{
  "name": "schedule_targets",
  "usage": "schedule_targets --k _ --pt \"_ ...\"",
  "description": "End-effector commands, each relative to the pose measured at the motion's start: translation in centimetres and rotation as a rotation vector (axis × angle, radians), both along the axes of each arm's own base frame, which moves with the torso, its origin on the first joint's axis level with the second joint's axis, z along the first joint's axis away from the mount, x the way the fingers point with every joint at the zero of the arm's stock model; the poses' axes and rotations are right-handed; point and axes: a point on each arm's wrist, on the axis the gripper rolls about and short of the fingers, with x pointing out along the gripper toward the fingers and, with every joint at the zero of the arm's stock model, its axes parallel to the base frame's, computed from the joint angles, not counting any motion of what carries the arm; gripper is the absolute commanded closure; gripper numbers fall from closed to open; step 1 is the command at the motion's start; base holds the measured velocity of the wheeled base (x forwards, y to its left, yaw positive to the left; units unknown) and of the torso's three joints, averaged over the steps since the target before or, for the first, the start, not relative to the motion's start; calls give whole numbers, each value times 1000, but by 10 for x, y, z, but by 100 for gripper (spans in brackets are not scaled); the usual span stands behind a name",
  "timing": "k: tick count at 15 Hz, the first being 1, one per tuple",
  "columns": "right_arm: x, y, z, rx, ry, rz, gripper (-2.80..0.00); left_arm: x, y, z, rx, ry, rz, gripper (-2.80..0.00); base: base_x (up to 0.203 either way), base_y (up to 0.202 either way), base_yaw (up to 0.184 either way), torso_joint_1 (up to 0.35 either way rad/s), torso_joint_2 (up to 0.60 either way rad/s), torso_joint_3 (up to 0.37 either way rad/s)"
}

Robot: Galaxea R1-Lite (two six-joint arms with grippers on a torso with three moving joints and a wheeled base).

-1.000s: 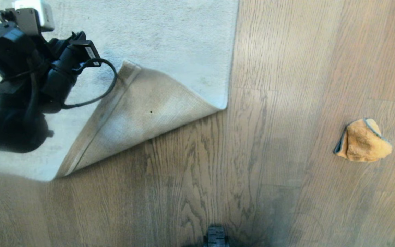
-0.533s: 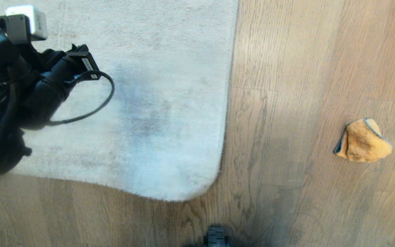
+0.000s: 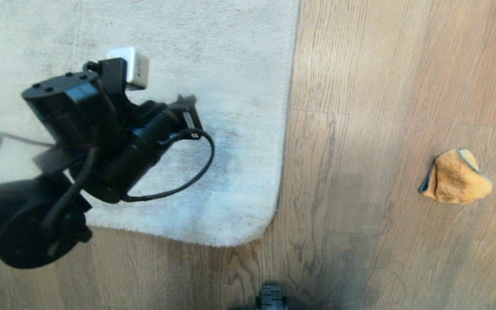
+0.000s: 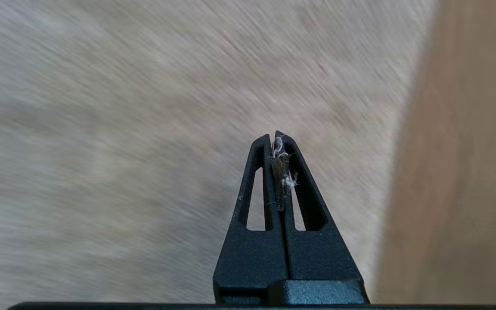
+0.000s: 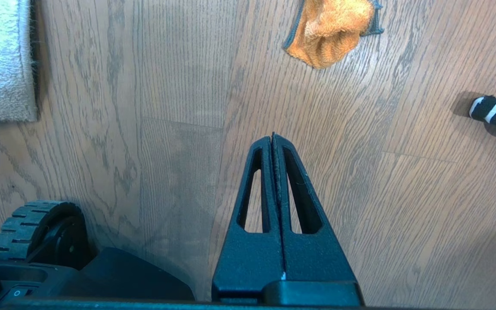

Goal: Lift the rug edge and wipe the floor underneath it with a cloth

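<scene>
Brown wood-grain floor (image 3: 360, 129) carries everything here: one rug, one cloth and the robot's own base. One pale grey-beige rug (image 3: 213, 51) lies flat, pile up, covering the far left part of the planks. Its rug edge (image 3: 284, 142) runs along a straight line toward the robot and bends round a single rounded corner, which rests down on the boards with no backing showing.

One orange cloth (image 3: 457, 176) with grey trim lies crumpled on the bare floor well to the right of the rug, apart from its rim and touched by neither arm. The right wrist view shows the same cloth (image 5: 332, 28) and, near the frame's side, one black object with white stripes (image 5: 495, 113) lying on the planks.

Two grippers are seen. In the left wrist view the left gripper (image 4: 276, 137) hangs over the rug near its right-hand rim, fingers pressed together with nothing gripped; a few pale fibres cling between the tips. The right gripper (image 5: 273, 137) hangs over bare floor beside the base, fingers likewise pressed together and empty, the cloth well ahead of it. One ridged black wheel (image 5: 24, 226) of the base shows next to it.
</scene>
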Motion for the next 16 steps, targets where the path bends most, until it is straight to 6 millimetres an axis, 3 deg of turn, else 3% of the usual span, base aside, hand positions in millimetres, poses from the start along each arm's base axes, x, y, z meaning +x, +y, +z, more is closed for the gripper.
schedule_targets --k 1,5,8,16 --pt "0 0 0 0 1 1 0 3 -44 -39 48 102 -100 0 0 0 0 0 0 0" --pt "0 0 0 -1 1 1 0 -2 -88 -76 107 186 -203 0 0 0 0 0 0 0" --pt "0 0 0 -1 1 1 0 -16 -109 -84 69 239 -268 0 0 0 0 0 0 0" --pt "0 0 0 -1 1 1 0 -44 -111 -105 296 521 -304 0 0 0 0 0 0 0"
